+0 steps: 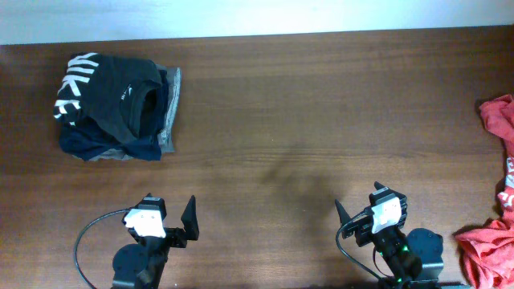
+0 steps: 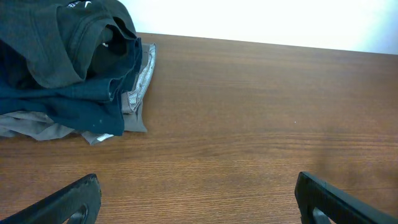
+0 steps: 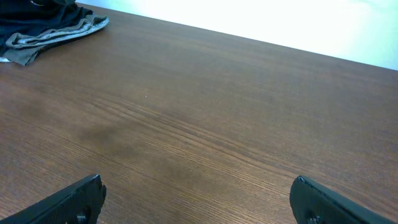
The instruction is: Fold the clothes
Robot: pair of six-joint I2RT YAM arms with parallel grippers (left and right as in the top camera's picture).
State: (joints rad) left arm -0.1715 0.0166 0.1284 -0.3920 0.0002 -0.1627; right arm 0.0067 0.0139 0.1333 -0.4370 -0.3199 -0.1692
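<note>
Orange-red T-shirt (image 1: 487, 255) is lying crumpled at the table's (image 1: 273, 104) right edge, partly running out of the overhead view; neither arm is touching it.

Left gripper (image 1: 169, 207) is sitting at the table's near edge, left of centre; its jaws are standing wide apart with nothing between them, and the wrist view is showing only bare wood between the two dark fingers (image 2: 65, 204).

Right gripper (image 1: 369, 202) is sitting at the table's near edge, right of centre, well apart from the T-shirt; its jaws are also spread wide and holding nothing.

At the table's far left corner a pile of folded garments is resting; a black garment (image 1: 112, 84) with white letters is lying on top, a navy one (image 1: 112, 144) is sitting under it, and a grey one (image 1: 170, 104) is peeking out at the pile's right side; the left wrist camera is seeing this pile only partly, at the upper left of its view.
</note>
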